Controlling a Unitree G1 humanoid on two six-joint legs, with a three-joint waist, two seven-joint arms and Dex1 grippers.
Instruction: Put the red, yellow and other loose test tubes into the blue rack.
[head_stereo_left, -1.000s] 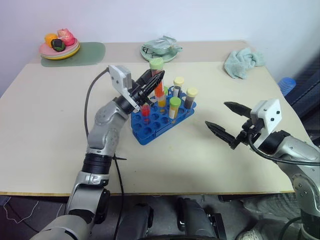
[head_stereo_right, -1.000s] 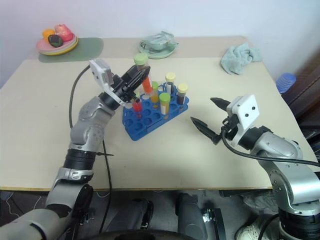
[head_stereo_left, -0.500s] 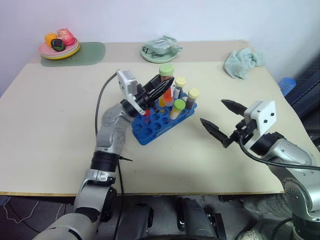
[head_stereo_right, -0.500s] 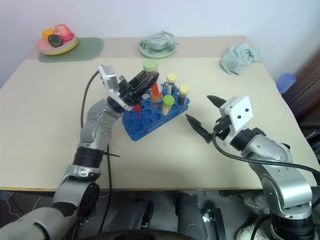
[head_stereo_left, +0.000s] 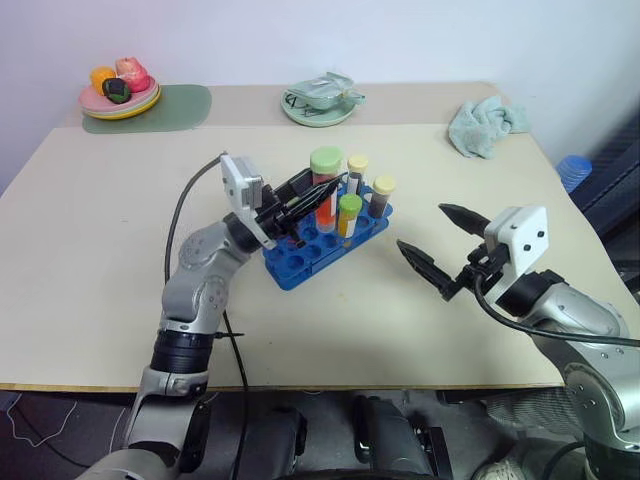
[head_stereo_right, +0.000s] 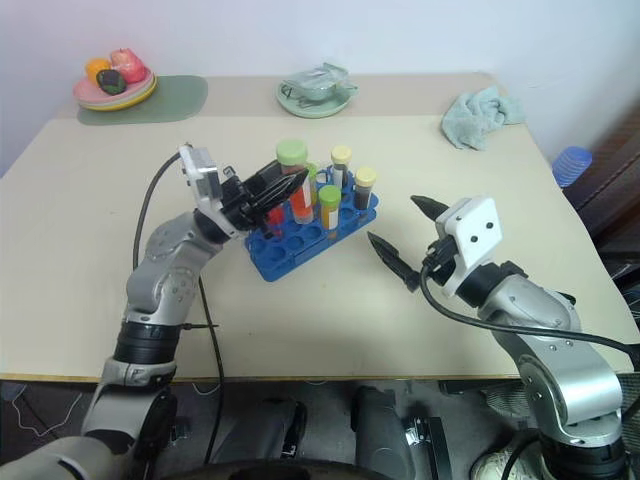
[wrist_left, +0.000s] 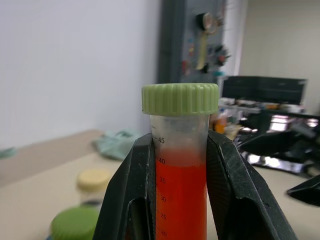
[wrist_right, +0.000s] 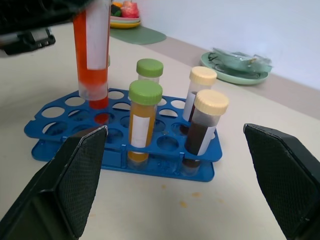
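Blue rack: on the beige table, near its middle, set at a slant – many of its holes stand open
Red tube: orange-red liquid, green cap, white label; pinched just under the cap between the black fingers of the left gripper; its lower end hangs just above the rack's holes, close to upright
Left gripper: jaws pressed onto the red tube, one on each side, over the rack's left part
Tubes in the rack: a green-capped yellow tube, a cream-capped dark tube, a second cream-capped tube and a green-capped one behind – all upright in their holes
Right gripper: jaws spread wide, nothing between them; held above the table to the right of the rack, well apart from it, tips pointing toward the rack
Far edge of table: a plate of toy fruit on a green mat at the left corner, a pale green dish in the middle, a crumpled green cloth at the right
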